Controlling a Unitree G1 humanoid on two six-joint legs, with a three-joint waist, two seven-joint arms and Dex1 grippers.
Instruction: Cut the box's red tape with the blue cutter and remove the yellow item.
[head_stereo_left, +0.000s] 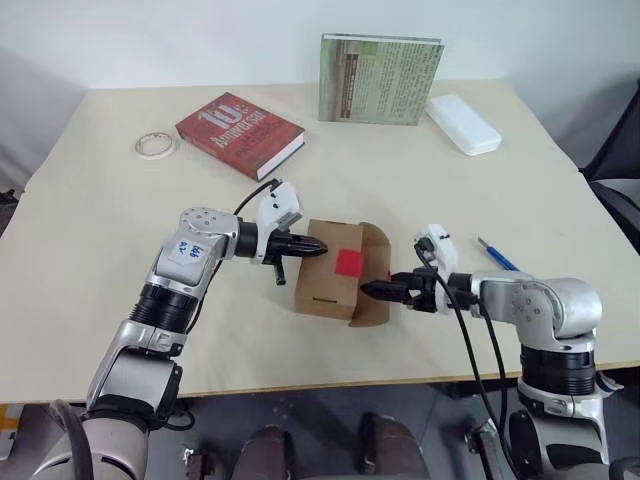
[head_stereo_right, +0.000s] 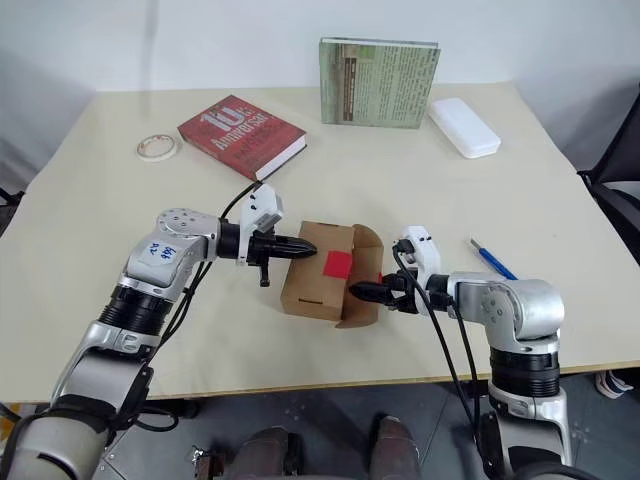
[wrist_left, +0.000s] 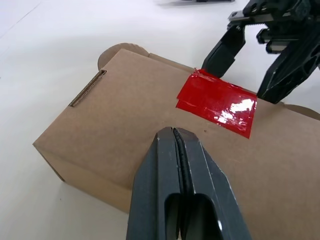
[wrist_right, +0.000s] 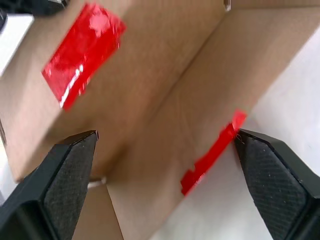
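Box end flap ajar (contents unseen); left gripper closed atop, right gripper wide.

Pale beige rectangular table, bearing brown cardboard box near front centre, red hardcover book and white tape roll ring rear left, flat white case rear right, green book upright between, slim blue cutter at right.
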